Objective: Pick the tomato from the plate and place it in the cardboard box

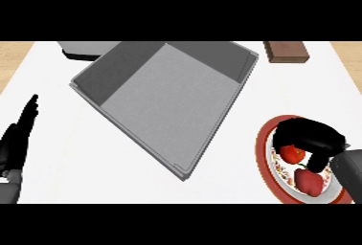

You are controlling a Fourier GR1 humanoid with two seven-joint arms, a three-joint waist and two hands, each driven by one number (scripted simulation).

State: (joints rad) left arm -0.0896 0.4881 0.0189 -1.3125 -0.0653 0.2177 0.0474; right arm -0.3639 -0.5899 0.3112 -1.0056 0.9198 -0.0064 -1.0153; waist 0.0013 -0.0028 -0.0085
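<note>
Head view. Grey box (170,103): centre of the white counter (56,143), open side up. Plate (263,158), red-rimmed: at 4 o'clock from the box, near the right edge. Tomato (290,153): on the plate, under the right hand (308,136), whose fingers curled over and round it. Second red item (309,182): on the plate at 6 o'clock from the tomato. Left hand (17,139): at 9 o'clock, fingers straight, resting. Brown block (286,51): at 1 o'clock. Grey object (83,49): at 11 o'clock, behind the box.
</note>
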